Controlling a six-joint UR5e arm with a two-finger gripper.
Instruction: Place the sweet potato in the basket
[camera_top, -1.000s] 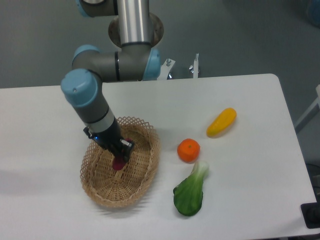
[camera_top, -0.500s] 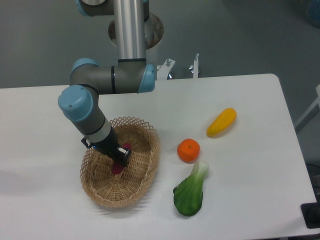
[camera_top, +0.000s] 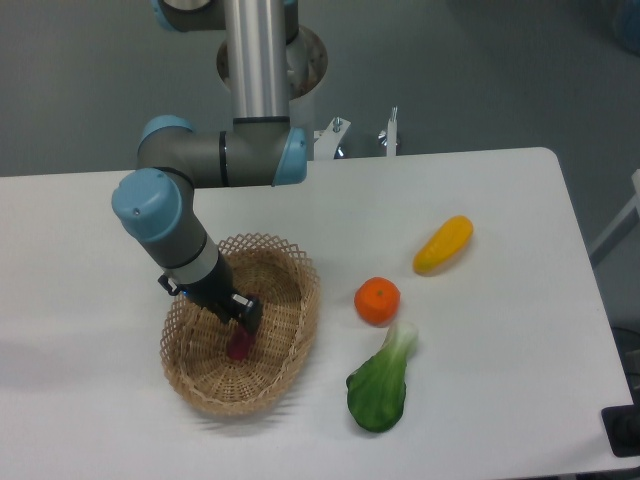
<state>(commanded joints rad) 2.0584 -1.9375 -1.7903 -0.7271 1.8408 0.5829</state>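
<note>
Camera: sweet potato (camera_top: 239, 343) in basket (camera_top: 290, 352)

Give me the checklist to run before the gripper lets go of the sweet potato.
1. Sweet potato inside the basket rim: ok.
2. Sweet potato resting on the basket floor: cannot tell.
3. Gripper jaws' state, open or shut: open or opening.
4. Gripper over the basket interior, off the rim: ok.
5. Orange fruit, yellow vegetable and leafy green outside the basket, away from the arm: ok.
</note>
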